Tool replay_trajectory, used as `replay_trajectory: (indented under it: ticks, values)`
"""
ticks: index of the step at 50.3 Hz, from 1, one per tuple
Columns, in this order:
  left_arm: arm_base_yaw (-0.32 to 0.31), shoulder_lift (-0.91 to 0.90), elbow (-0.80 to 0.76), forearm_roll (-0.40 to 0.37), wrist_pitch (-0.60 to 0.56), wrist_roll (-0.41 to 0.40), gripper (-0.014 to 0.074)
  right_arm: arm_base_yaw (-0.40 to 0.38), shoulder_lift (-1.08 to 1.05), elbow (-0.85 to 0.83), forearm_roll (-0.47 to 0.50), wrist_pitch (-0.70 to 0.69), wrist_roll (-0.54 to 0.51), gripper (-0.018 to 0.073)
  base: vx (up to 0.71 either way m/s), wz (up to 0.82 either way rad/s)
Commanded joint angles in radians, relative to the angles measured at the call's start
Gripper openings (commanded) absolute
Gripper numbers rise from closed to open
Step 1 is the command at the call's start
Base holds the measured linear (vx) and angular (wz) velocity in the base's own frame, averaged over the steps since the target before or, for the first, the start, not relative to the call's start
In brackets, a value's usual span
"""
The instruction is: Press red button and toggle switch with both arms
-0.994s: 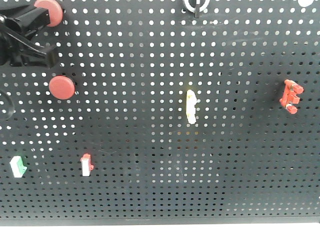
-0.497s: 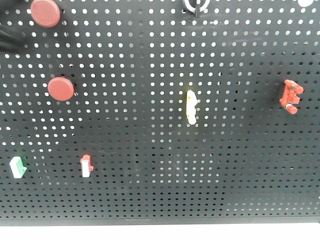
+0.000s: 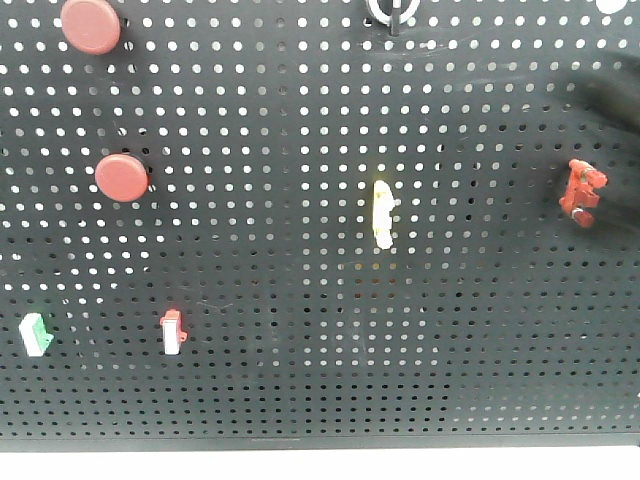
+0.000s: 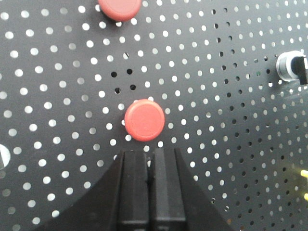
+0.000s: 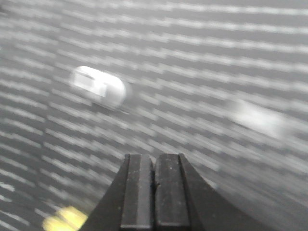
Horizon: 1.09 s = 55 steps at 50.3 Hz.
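- A dark perforated pegboard (image 3: 300, 120) filled the front view, with small controls fixed across it.
- The toggle switch (image 3: 582, 192), bright red all over with a stepped outline, sat near the board's right edge. It was well apart from the slim pale-yellow lever (image 3: 382, 213) at the middle.
- A dark smear (image 3: 612, 100) lay just above the switch, too blurred to identify.
- The upper red button (image 3: 90, 25) and the lower red button (image 3: 122, 178) were at the upper left.
- A green switch (image 3: 36, 333) and a red-and-white switch (image 3: 173, 332) sat low on the left.
- In the left wrist view, the left gripper (image 4: 150, 153) had its jaws pressed together, holding nothing. Its tips were just below the lower red button, with a strip of board between them.
- The right wrist view was badly smeared. The right gripper (image 5: 154, 156) also had its jaws closed, with nothing between them.
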Motion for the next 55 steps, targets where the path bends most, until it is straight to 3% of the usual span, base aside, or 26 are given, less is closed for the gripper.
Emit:
replay_trajectory:
  ticks: [1, 10, 24, 55]
  values:
    - [-0.005, -0.014, -0.025, -0.013, -0.087, -0.004, 0.0002, 0.054, 0.066, -0.119, -0.004, -0.071, -0.008, -0.0003, 0.00, 0.00]
    - [-0.004, -0.014, -0.025, -0.013, -0.121, -0.004, 0.0002, 0.109, 0.200, -0.265, -0.004, -0.034, -0.007, -0.0003, 0.00, 0.00]
    - [-0.004, -0.013, -0.025, -0.013, -0.124, -0.004, 0.0002, 0.109, 0.297, -0.394, 0.011, -0.020, 0.007, -0.0003, 0.00, 0.00]
    - [-0.004, -0.010, -0.025, -0.013, -0.138, -0.004, 0.0002, 0.069, 0.325, -0.402, 0.031, -0.006, 0.027, -0.0003, 0.00, 0.00]
